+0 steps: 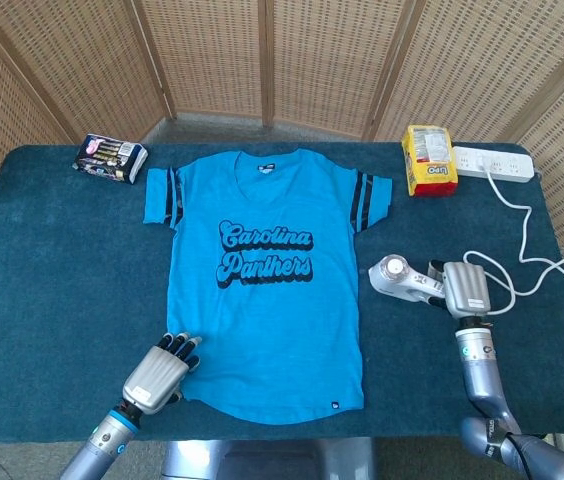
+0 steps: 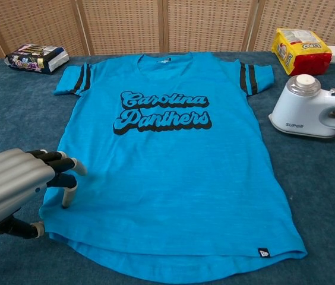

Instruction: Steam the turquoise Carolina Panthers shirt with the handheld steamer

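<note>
The turquoise Carolina Panthers shirt lies flat, print up, in the middle of the dark blue table. My left hand is at the shirt's lower left corner. In the chest view this left hand has its fingers bent down onto the shirt near the hem, with the thumb beside the hem on the table. The white handheld steamer sits to the right of the shirt. My right hand grips its handle. The chest view shows the steamer but almost nothing of that hand.
A yellow packet and a white power strip lie at the back right, and a white cable runs from the strip to the steamer. A dark packet lies at the back left. A wicker screen stands behind the table.
</note>
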`<state>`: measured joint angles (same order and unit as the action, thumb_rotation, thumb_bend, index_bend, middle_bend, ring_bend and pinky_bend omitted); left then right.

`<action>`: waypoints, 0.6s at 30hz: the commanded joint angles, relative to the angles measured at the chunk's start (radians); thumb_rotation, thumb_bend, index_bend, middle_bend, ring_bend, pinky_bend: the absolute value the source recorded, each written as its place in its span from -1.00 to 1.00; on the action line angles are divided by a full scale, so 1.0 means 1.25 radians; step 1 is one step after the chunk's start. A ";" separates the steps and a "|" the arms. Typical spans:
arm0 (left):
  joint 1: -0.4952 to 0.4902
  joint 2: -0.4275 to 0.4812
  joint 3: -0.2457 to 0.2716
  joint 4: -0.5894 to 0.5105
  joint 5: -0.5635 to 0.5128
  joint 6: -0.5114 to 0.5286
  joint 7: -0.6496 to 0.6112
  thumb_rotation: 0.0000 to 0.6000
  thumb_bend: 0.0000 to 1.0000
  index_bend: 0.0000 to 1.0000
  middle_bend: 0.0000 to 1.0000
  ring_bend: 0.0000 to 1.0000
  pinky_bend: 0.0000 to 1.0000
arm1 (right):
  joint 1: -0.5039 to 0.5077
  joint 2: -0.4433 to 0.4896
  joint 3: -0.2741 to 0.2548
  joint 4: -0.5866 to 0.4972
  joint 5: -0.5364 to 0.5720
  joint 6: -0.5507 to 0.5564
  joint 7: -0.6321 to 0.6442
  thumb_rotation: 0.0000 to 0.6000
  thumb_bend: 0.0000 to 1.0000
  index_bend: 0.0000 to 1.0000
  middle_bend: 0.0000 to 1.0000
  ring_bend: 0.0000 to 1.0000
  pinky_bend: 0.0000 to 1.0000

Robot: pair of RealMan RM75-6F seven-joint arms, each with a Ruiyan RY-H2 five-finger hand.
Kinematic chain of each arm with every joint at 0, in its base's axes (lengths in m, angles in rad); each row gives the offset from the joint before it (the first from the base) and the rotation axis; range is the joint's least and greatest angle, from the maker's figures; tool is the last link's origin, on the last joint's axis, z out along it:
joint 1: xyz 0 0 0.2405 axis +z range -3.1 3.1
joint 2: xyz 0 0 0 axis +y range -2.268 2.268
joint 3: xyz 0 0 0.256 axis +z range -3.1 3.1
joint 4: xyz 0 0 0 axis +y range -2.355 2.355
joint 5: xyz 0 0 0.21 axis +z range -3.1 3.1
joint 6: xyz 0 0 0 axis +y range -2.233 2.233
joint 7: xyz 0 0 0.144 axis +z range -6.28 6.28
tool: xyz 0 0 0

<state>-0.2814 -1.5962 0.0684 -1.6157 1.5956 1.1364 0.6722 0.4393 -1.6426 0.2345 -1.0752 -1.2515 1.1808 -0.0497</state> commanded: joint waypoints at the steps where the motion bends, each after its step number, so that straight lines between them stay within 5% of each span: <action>1: -0.004 -0.006 -0.007 0.000 -0.004 0.000 0.010 0.70 -0.12 0.01 -0.49 -0.61 -0.49 | 0.000 -0.001 0.000 0.000 0.000 0.000 0.001 1.00 -0.27 0.36 0.53 0.61 0.53; 7: -0.011 -0.013 -0.017 0.001 -0.004 0.012 0.006 0.78 -0.07 0.04 -0.18 -0.30 -0.30 | 0.001 -0.001 0.000 -0.009 -0.002 0.002 0.001 1.00 -0.27 0.38 0.52 0.61 0.53; 18: -0.017 0.023 -0.005 -0.027 0.029 0.045 -0.046 0.80 -0.09 0.09 -0.10 -0.23 -0.22 | 0.006 0.022 0.022 -0.105 0.013 0.004 0.000 1.00 -0.27 0.39 0.52 0.64 0.53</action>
<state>-0.3018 -1.5711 0.0593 -1.6456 1.6300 1.1905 0.6167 0.4442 -1.6248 0.2538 -1.1835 -1.2394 1.1844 -0.0496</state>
